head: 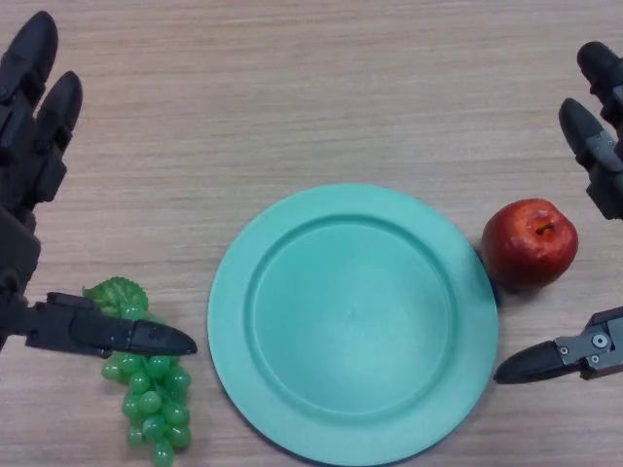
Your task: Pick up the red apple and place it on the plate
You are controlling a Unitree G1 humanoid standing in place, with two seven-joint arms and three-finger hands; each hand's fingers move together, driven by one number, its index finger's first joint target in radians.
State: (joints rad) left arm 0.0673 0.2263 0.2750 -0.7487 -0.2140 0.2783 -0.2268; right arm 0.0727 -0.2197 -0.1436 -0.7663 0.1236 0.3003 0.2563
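A red apple stands upright on the wooden table, touching the right rim of a teal plate. The plate lies bare in the middle near the front. My right hand is open at the right edge, its fingers straight above the apple and its thumb stretched out below it; the apple sits in the gap, untouched. My left hand is open at the left edge, fingers pointing away from me and thumb reaching right over the grapes.
A bunch of green grapes with a leaf lies left of the plate, partly under my left thumb. Bare wood stretches across the far half of the table.
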